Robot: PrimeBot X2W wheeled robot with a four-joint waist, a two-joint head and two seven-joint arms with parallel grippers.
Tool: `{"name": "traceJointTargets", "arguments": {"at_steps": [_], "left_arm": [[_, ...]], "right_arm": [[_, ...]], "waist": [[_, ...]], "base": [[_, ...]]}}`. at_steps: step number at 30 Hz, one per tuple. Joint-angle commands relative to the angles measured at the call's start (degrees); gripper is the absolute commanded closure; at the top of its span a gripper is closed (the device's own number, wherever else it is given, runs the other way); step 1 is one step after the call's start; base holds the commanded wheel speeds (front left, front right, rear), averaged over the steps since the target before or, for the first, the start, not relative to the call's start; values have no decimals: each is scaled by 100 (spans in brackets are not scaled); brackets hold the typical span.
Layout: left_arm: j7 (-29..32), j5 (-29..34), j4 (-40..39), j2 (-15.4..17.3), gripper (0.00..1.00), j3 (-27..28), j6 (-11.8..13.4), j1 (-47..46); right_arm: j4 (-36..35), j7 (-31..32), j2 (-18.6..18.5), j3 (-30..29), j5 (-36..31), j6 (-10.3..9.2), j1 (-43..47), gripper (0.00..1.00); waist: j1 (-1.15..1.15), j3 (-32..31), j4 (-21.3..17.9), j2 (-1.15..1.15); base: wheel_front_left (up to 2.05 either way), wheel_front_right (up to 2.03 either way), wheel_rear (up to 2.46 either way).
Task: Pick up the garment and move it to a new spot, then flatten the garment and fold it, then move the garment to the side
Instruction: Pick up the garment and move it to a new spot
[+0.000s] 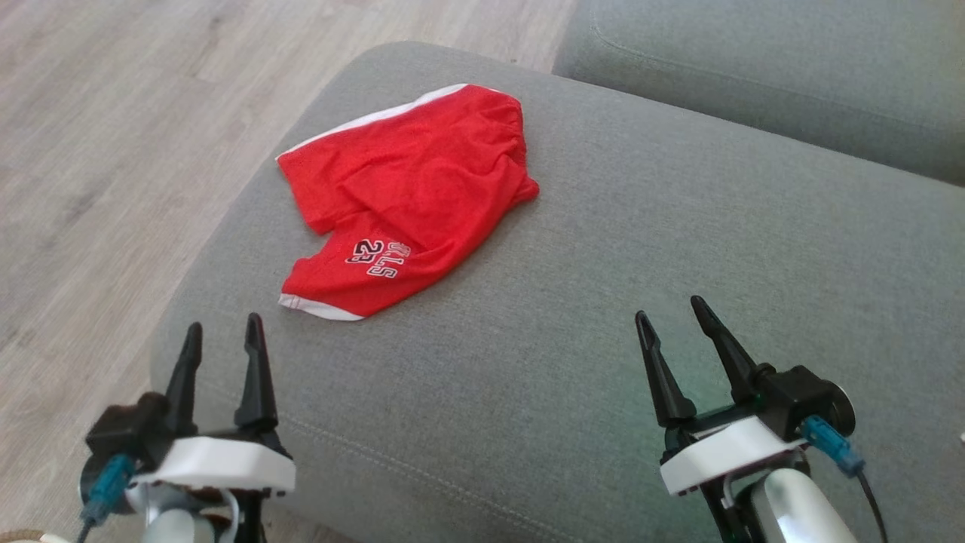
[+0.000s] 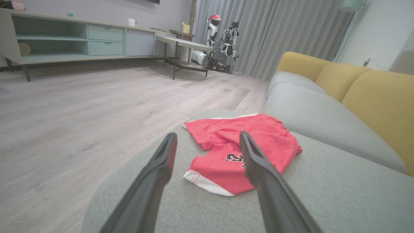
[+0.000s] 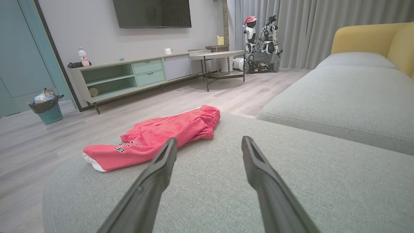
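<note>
1. So, biggest thing first: the pale wood floor (image 1: 98, 151) runs along the left side and off to the far end of the room.
2. Next is the sofa. The grey seat cushion (image 1: 603, 302) closest to the robot carries everything that matters, a second grey cushion (image 1: 791, 75) sits just beyond it on the far right, and the yellow backrest (image 2: 378, 106) is along the right.
3. Far across the floor there's a long low cabinet (image 3: 129, 74) with green drawers against the wall, and a dark TV (image 3: 152, 13) above it.
4. A small table (image 3: 216, 55) stands right of the cabinet, with another robot (image 3: 262, 42) parked by the curtains behind it.
5. The garment (image 1: 407, 188) is a pair of red shorts with white trim and a "23" print. It lies rumpled and partly folded over itself on the far left part of the near cushion, close to the rounded left edge, white hem pointing toward the robot.
6. The left jaws are spread wide and holding nothing. The fingers (image 1: 256, 369) are at the near left corner of the cushion, just short of the white hem.
7. The right jaws are also wide and holding nothing. Those fingers (image 1: 660, 369) are over bare cushion on the near right, well apart from the shorts.
8. Smallest bit: a green basket (image 3: 48, 110) on the floor, far left by the door.
</note>
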Motion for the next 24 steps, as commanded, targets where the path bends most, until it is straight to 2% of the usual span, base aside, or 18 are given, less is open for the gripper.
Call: {"name": "traceJointTargets", "arguments": {"at_steps": [1, 6, 13, 16, 24], "left_arm": [[-29, 37, -140, 39, 0, 276, -20, -384], [-29, 166, 341, 116, 0, 424, -203, -787], [169, 203, 1411, 545, 0, 449, -373, -1776], [537, 108, 1938, 777, 0, 460, -463, -2378], [1705, -177, 3676, 1292, 0, 612, -509, -3713]], "right_arm": [[-166, 2, -15, 138, 19, -4, -260, 0], [-262, 67, -15, 43, -54, -4, -316, 0], [-506, 207, -15, -99, -263, -4, -428, 0], [-680, 294, -15, -198, -388, -4, -494, 0], [-1139, 495, -15, -288, -574, -4, -646, 0]], "waist": [[0, 58, -73, 0], [0, 276, -301, 0], [0, 706, -702, 0], [0, 953, -893, 0], [0, 1490, -1423, 0]], "base": [[0, 0, 0], [0, 0, 0], [0, 0, 0], [0, 0, 0], [0, 0, 0]]}}
